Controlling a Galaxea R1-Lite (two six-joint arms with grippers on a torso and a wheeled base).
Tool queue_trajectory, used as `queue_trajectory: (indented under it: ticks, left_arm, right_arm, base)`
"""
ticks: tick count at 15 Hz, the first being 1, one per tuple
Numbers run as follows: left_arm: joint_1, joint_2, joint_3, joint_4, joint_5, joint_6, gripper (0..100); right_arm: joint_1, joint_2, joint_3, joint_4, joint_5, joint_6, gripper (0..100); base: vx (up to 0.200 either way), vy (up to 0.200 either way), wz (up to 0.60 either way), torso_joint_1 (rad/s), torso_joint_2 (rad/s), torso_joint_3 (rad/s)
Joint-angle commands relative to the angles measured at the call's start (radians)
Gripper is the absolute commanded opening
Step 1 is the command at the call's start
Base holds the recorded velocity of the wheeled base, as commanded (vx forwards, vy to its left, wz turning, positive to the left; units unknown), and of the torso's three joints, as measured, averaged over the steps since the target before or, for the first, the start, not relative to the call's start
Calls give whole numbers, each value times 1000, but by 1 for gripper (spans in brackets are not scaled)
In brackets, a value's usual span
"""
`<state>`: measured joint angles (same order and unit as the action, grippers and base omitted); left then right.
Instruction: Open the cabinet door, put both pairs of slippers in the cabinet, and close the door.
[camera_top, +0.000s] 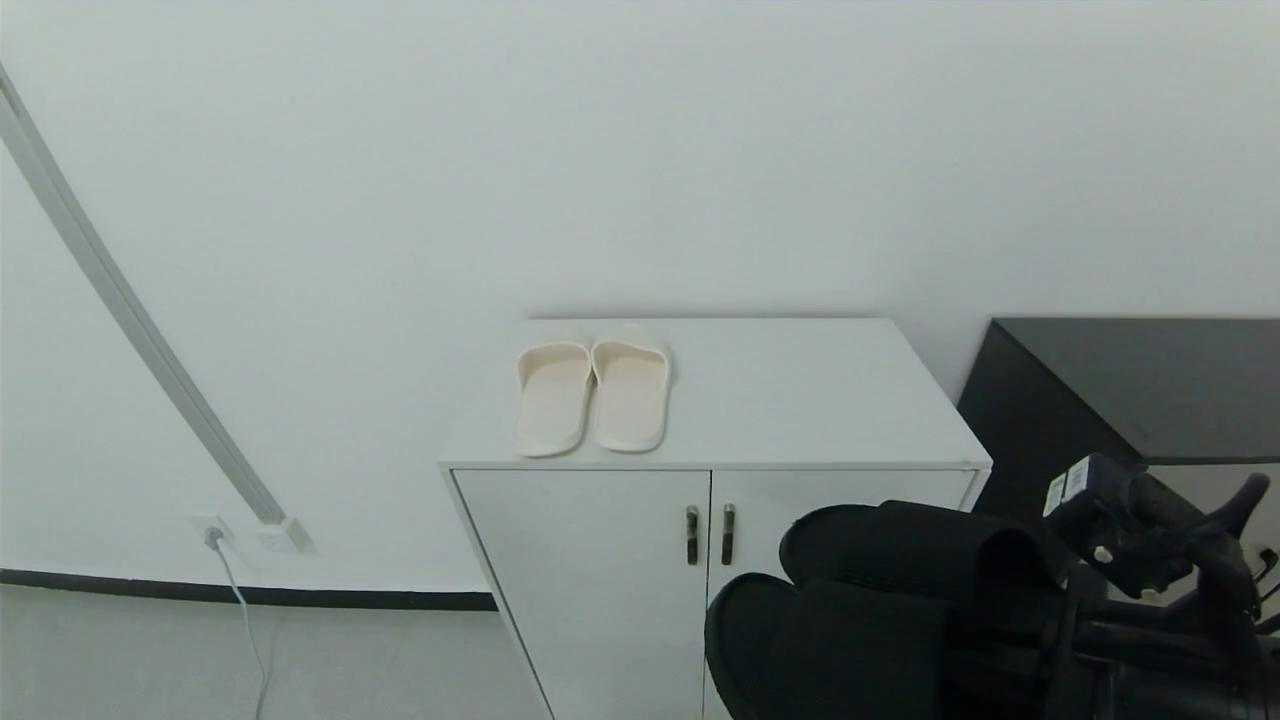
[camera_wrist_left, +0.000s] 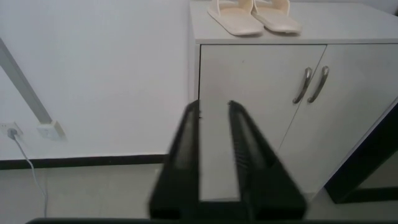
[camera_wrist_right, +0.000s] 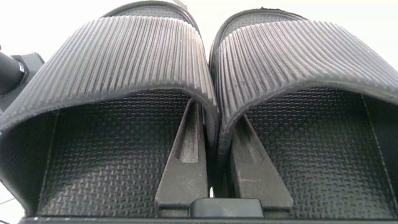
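Right end effector (camera_wrist_right: 216, 121) is clamped on the pair of black slippers (camera_wrist_right: 155, 74). Its two fingers (camera_wrist_right: 183, 165) pinch the slippers' touching inner walls together, so the pair hangs side by side with the ribbed straps facing the wrist camera. In the head view these black slippers (camera_top: 880, 600) are held in front of the lower right part of the white cabinet (camera_top: 800, 400), covering part of its right door. Left end effector (camera_wrist_left: 214, 107) is slightly parted and grips nothing; it points at the cabinet's left door (camera_wrist_left: 249, 99), apart from it.

Both cabinet doors are shut, meeting at the middle. A dark piece of furniture (camera_top: 1140, 390) stands just beside the cabinet on the robot's right.

The cream slippers (camera_top: 592, 395) lie flat on the cabinet top, left of centre, touching each other, with their heels near the front edge.

Two upright metal handles (camera_top: 692, 535) (camera_top: 728, 534) sit close together either side of the door seam. A wall socket (camera_top: 207, 527) with a cable plugged in is low on the wall, well to the left.
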<state>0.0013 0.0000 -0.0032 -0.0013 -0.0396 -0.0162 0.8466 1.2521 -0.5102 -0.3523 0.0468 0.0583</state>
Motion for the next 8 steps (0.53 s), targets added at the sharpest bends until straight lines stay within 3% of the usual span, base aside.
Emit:
queue_trajectory:
  ticks: [1, 8]
  left_arm:
    - [0, 2, 0, 0, 0, -1, 100]
    - [0, 0, 0, 0, 0, 4, 100]
  right_arm:
    - [0, 4, 4, 0, 2, 0, 0]
    - [17, 39, 10, -23, 7, 2, 0]
  base:
    - [0, 0, 0, -163, 383, 212]
    - [0, 0, 0, -210, 498, 279]
